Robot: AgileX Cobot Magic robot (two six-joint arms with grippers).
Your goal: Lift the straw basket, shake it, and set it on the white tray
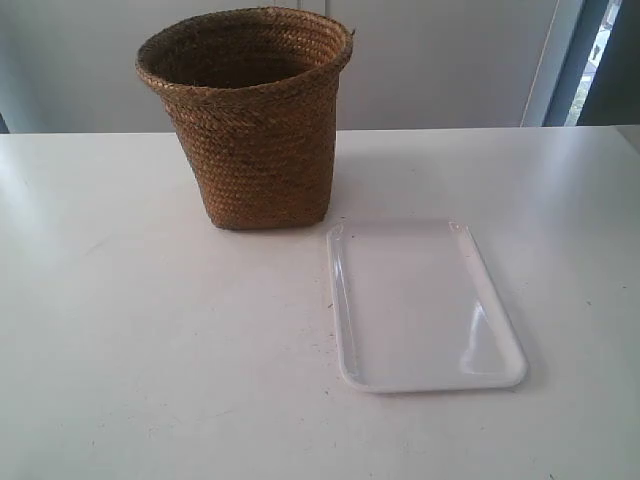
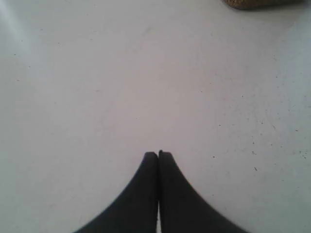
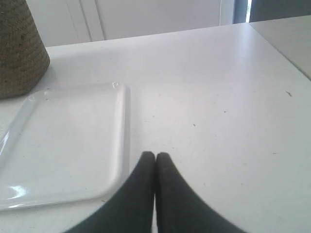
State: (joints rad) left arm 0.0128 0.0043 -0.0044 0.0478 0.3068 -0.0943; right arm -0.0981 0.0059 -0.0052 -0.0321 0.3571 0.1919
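The straw basket [image 1: 250,120] stands upright on the white table, brown and woven, with a wide braided rim. The white tray [image 1: 420,305] lies flat just beside its base, nothing on it. No arm shows in the exterior view. My left gripper [image 2: 158,154] is shut over bare table, with a sliver of the basket [image 2: 257,4] far off at the frame's edge. My right gripper [image 3: 155,155] is shut too, its tips hovering beside the tray [image 3: 68,145]; the basket's lower wall [image 3: 19,53] stands beyond the tray's far corner.
A white table [image 1: 150,350] carries everything. A pale wall and a dark doorway or window strip [image 1: 600,60] lie behind it. The table's far edge and side edge [image 3: 277,43] show in the right wrist view.
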